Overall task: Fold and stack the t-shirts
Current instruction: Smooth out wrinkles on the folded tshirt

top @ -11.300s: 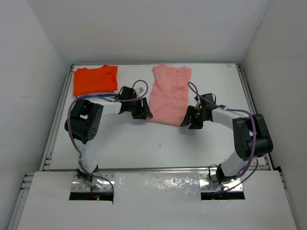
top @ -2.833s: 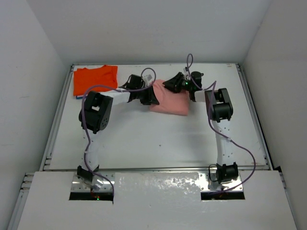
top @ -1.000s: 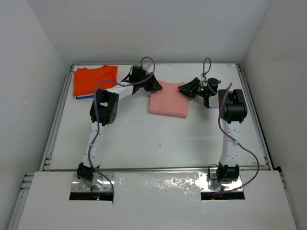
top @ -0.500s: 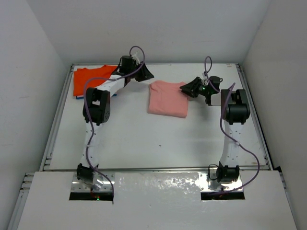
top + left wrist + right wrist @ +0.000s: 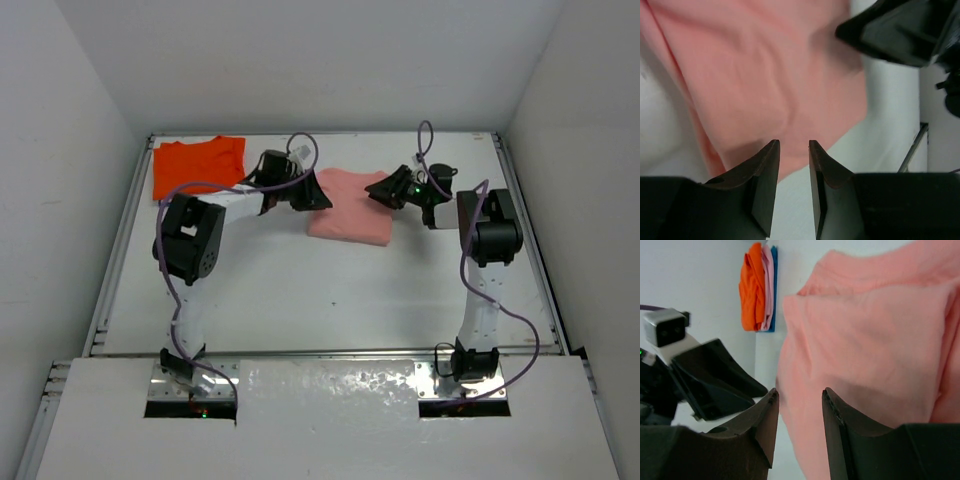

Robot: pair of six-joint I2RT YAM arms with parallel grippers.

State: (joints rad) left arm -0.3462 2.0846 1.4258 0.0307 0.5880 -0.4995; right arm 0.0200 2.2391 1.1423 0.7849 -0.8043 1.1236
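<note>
Left end effector (image 5: 793, 145): jaws slightly apart, empty, at left edge of folded salmon-pink t-shirt (image 5: 350, 210) | right end effector (image 5: 799, 392): part-open, empty, at that shirt's right edge | shirt lies mid-tabletop (image 5: 300, 290) | orange t-shirt (image 5: 198, 167): folded, far-left corner

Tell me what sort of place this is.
Probably a robot test cell, not a home: a bare white table boxed in by plain white walls, two arms bolted at its near edge, t-shirts laid out.

The salmon-pink folded cloth t-shirt (image 5: 348, 210) and the bright orange folded cloth t-shirt (image 5: 198, 166) were plain; the thin cloth edge (image 5: 774, 290) was blue.
</note>
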